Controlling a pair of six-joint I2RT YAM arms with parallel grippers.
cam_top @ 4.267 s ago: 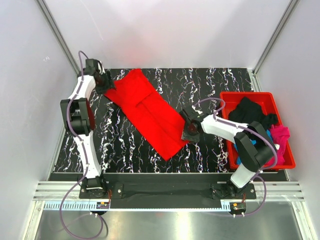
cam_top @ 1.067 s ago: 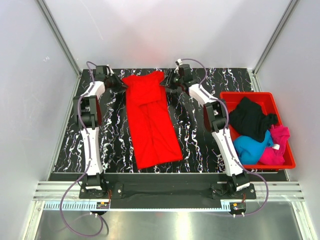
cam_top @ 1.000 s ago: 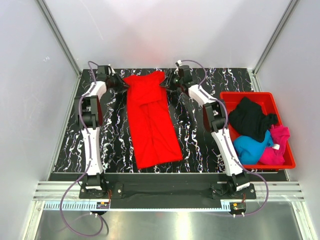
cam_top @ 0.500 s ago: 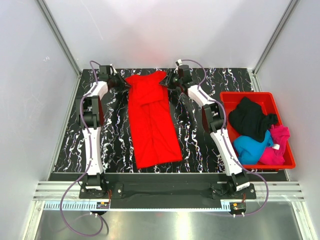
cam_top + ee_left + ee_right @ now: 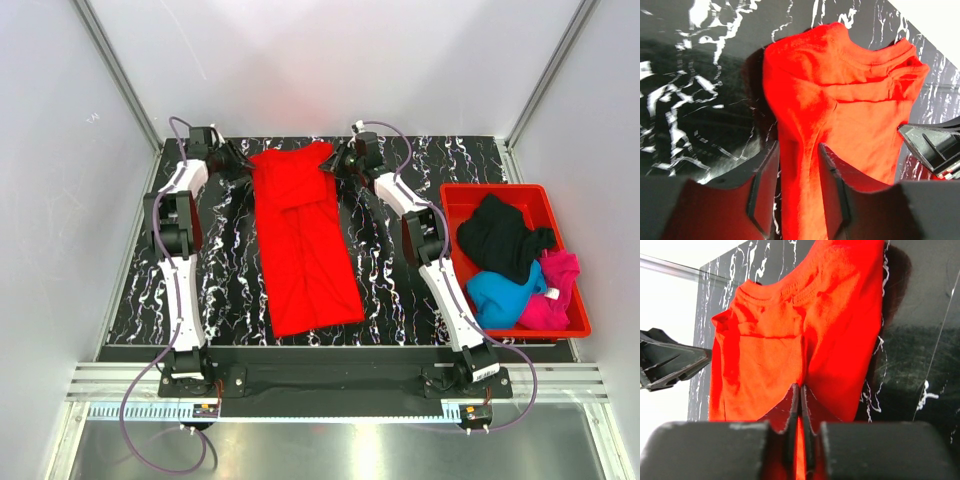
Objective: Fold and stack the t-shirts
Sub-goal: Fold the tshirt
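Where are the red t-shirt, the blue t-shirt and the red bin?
red t-shirt (image 5: pixel 305 240), top view, middle of its spread cloth.
blue t-shirt (image 5: pixel 495 295), top view, middle of its bunched cloth.
red bin (image 5: pixel 530 333), top view, its near rim.

On the black marbled table (image 5: pixel 400 290) we've got the bright red soft cloth t-shirt (image 5: pixel 303 240) lying lengthwise, collar at 12 o'clock, hem at 6. Left gripper (image 5: pixel 242 162) at its 11 o'clock corner, right gripper (image 5: pixel 331 167) at 1, each with cloth in its jaws. At 3 o'clock, the rigid red plastic bin (image 5: pixel 495 187): inside, black cloth tee (image 5: pixel 495 235) at 12, blue cloth tee (image 5: pixel 495 295) at 7, magenta-pink cloth tee (image 5: pixel 560 285) at 4.
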